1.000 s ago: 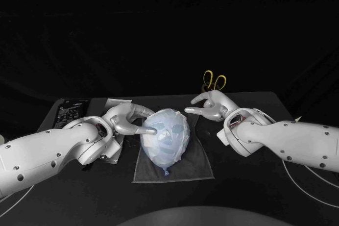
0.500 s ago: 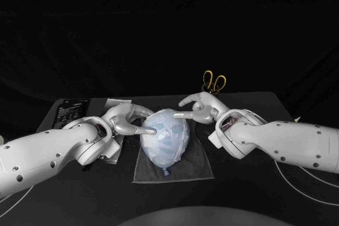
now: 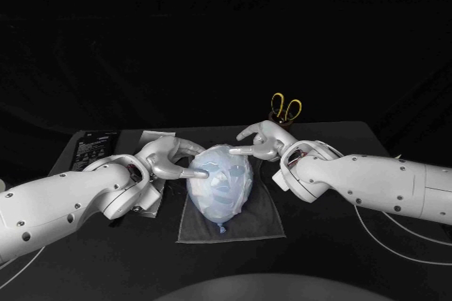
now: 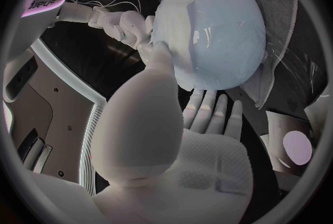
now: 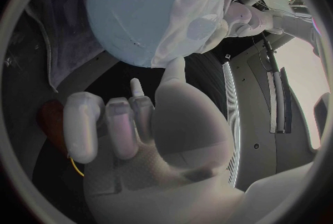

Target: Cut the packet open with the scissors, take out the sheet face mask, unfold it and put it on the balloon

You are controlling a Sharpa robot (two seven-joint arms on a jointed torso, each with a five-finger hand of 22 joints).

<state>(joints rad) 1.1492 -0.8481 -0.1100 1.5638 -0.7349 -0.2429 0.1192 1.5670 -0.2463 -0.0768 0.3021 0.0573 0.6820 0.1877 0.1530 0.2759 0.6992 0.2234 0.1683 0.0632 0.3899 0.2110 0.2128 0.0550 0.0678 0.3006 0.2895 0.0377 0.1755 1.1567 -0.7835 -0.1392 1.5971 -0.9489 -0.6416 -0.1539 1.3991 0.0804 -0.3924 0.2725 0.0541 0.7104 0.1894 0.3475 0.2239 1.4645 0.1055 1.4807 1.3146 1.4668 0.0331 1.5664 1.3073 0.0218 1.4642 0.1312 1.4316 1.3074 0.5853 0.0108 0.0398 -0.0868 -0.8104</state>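
We find the balloon (image 3: pixel 219 191) lying on a dark cloth (image 3: pixel 262 226), its long axis running twelve to six with the knot at six, and the sheet face mask (image 3: pixel 226 170) draped over it. Our left hand (image 3: pixel 165 158) sits at the balloon's nine o'clock, fingers apart and gripping nothing, one fingertip (image 3: pixel 198 174) pressed to the mask near an eye hole. Our right hand (image 3: pixel 266 142) is at one o'clock, also holding nothing, thumb against the mask's rim. We judge both hands equally near for smoothing. The scissors (image 3: pixel 286 109) stand farther out at one.
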